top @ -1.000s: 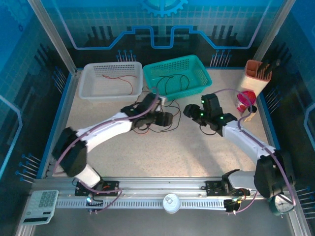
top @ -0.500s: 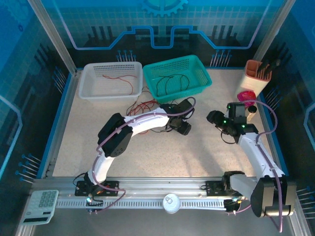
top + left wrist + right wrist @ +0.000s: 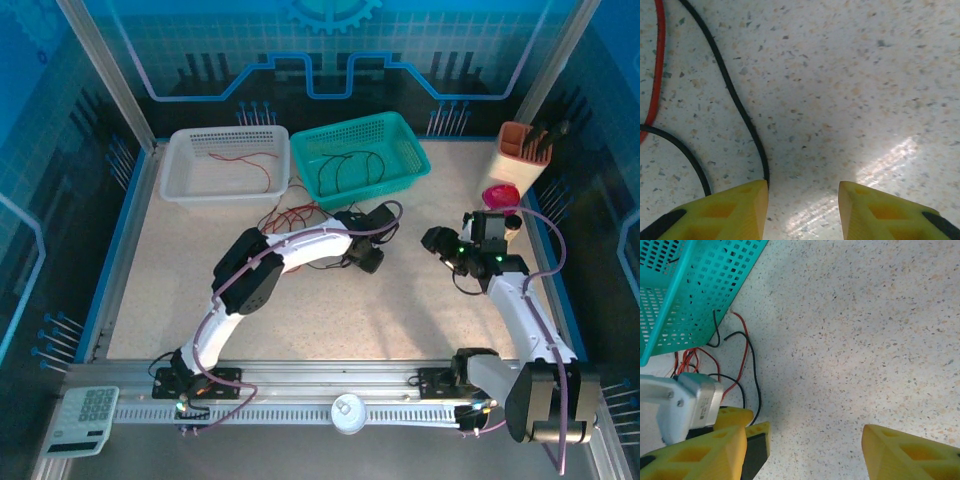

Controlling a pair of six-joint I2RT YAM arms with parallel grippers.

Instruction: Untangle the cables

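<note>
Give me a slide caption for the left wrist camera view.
Left gripper above the speckled table, jaws apart on nothing, a black cable passing one yellow finger, a red cable alongside.

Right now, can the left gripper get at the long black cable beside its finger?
Probably yes. The long black cable lies uncovered on the table, running up to one finger of the open left gripper.

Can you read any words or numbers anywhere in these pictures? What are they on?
Nothing here can be read as text.
The sticker on the grey block has tiny print, too small to read.
The calculator has keys whose marks are too blurred to read.
</note>
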